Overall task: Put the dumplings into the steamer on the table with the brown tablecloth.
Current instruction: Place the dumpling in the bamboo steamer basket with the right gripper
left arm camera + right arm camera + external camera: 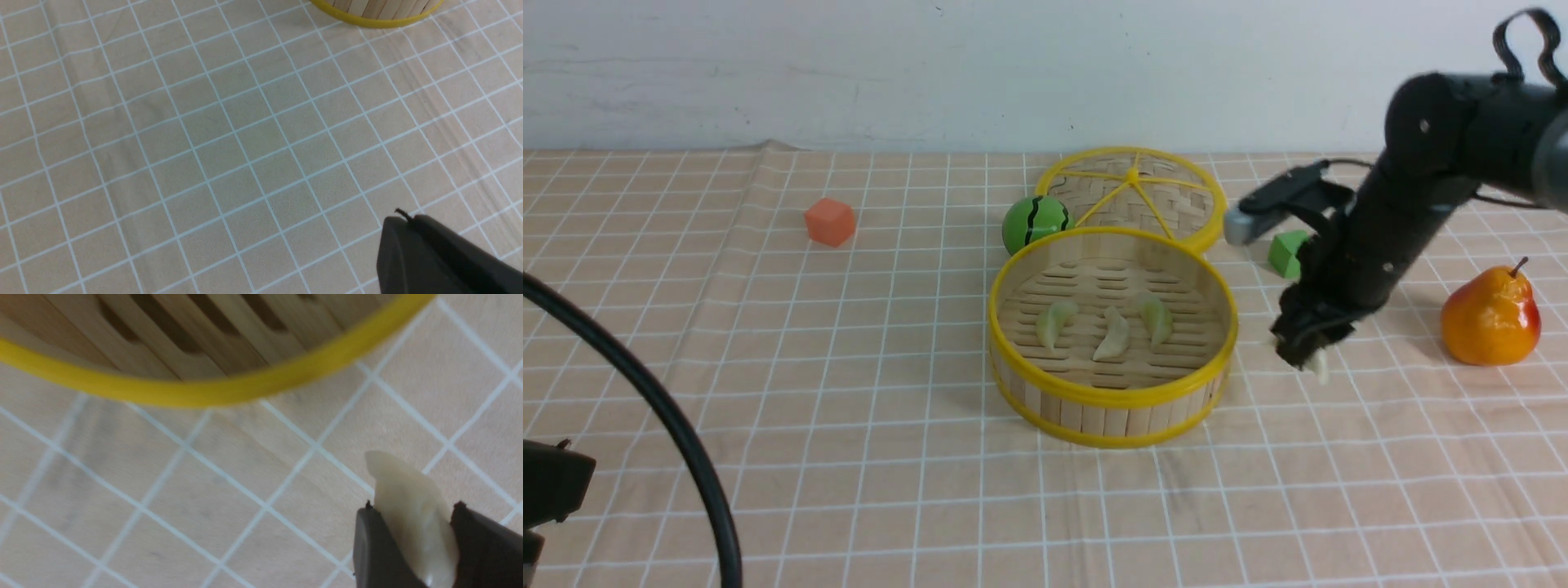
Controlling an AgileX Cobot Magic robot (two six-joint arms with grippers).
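Note:
The steamer (1112,384), a round bamboo basket with yellow rims, stands mid-table on the brown tablecloth (849,425). Three dumplings lie on its slatted floor: left (1054,322), middle (1112,335), right (1156,318). My right gripper (1308,359) hangs just right of the steamer, shut on a fourth pale dumpling (1319,367). The right wrist view shows that dumpling (412,510) pinched between the dark fingers (378,547), with the steamer's rim (229,392) close by. My left gripper (408,222) is shut and empty, high over bare cloth at the near left; the steamer's base (376,12) shows far off.
The flat woven lid (1135,196) lies behind the steamer. A green striped ball (1035,222) sits at the steamer's far left, an orange cube (831,221) further left. A green block (1288,251) and an orange pear (1491,317) stand on the right. A black cable (662,408) curves at near left.

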